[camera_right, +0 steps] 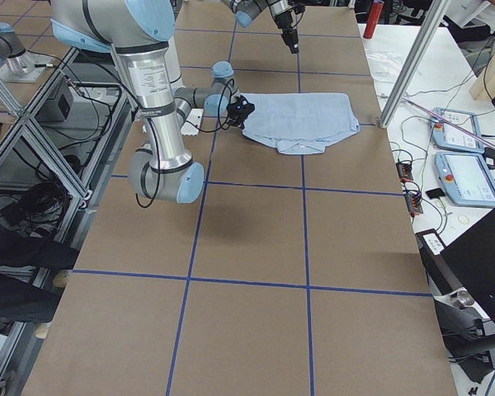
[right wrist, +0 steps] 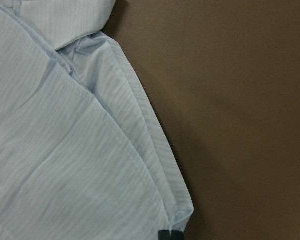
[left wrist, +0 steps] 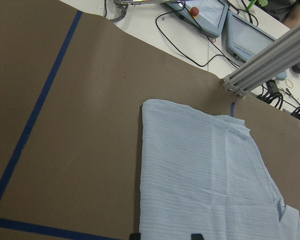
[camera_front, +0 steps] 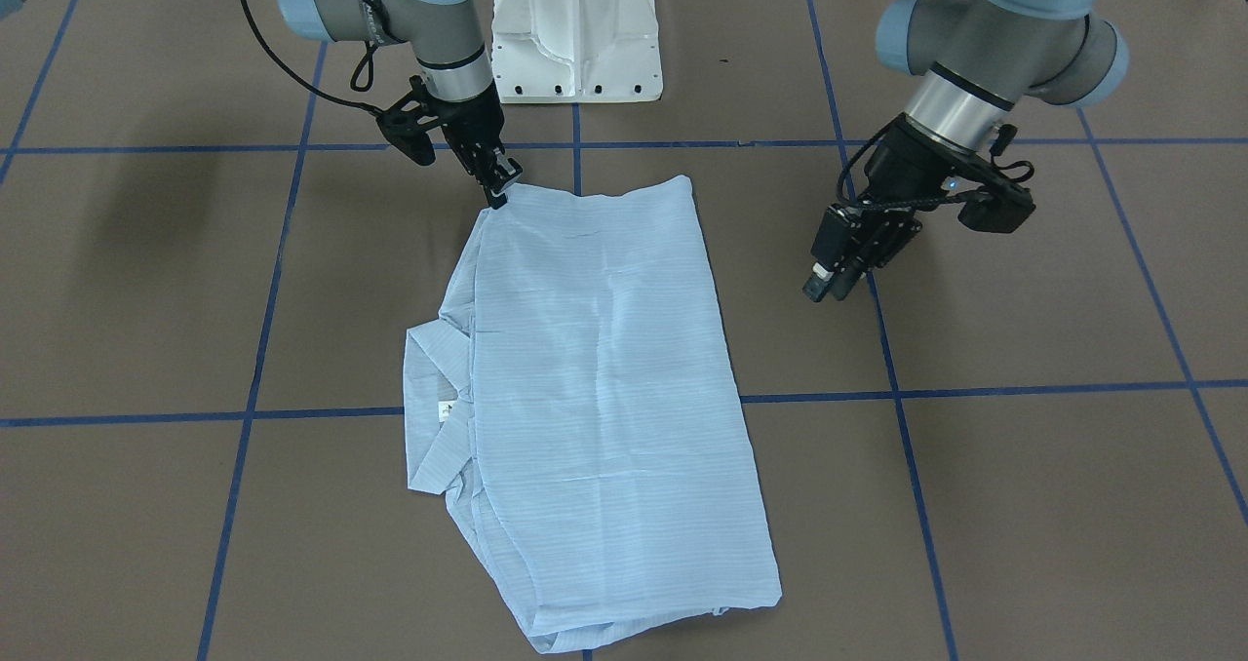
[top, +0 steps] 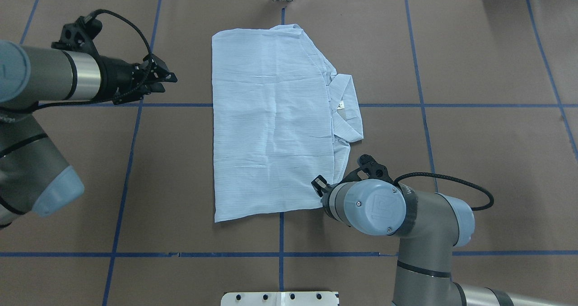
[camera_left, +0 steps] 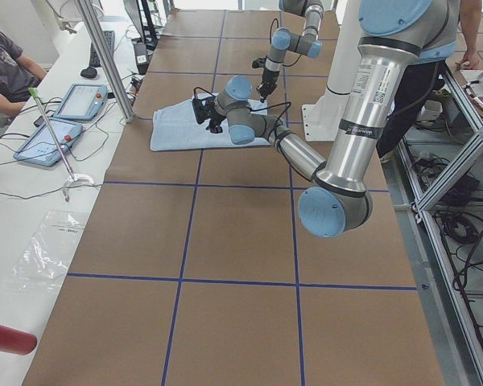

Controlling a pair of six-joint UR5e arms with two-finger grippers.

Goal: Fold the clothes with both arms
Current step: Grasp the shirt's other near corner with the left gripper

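Note:
The pale-blue striped shirt (camera_front: 604,369) lies folded into a long rectangle on the brown table, with its collar (camera_front: 439,408) and white neck label sticking out on one side. My right gripper (camera_front: 499,196) (top: 317,185) sits at the shirt's corner nearest the robot. In the right wrist view its fingertips (right wrist: 170,234) are together on the hem corner of the shirt (right wrist: 65,150). My left gripper (camera_front: 824,286) (top: 169,78) hovers off the opposite long edge, clear of the cloth. Its fingertips (left wrist: 166,235) stand apart, with the shirt (left wrist: 205,180) ahead of them.
The white pedestal base (camera_front: 575,32) stands at the table's robot side. Blue tape lines (camera_front: 907,447) grid the brown surface. Beyond the far edge are an aluminium post (camera_right: 404,66), touch panels (camera_left: 64,104) and cables. A person (camera_left: 0,56) sits by that bench.

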